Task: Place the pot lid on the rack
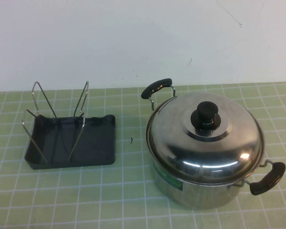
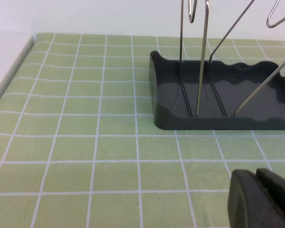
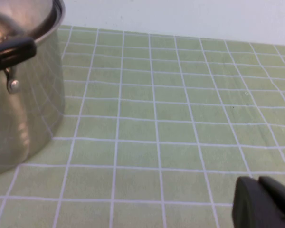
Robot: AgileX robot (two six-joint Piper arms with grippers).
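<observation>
The domed shiny steel pot lid (image 1: 205,138) sits on the two-handled steel pot (image 1: 200,188), apart from the dark grey wire-upright rack (image 1: 71,143). The left pincer (image 2: 263,199) hovers near the rack and the right pincer (image 3: 263,204) near the pot, both with fingers together.

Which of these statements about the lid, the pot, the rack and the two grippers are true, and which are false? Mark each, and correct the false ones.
1. The pot lid sits on the steel pot. True.
2. The rack already holds the lid. False: nothing stands between its wire uprights.
3. In the high view the rack lies on the robot's left and the pot on its right. True.
4. The right gripper grips the lid's black knob. False: it is low over the tiled mat beside the pot, touching nothing.
5. The left gripper is near the rack, over the mat. True.
6. The pot has one handle. False: two black handles show.
</observation>
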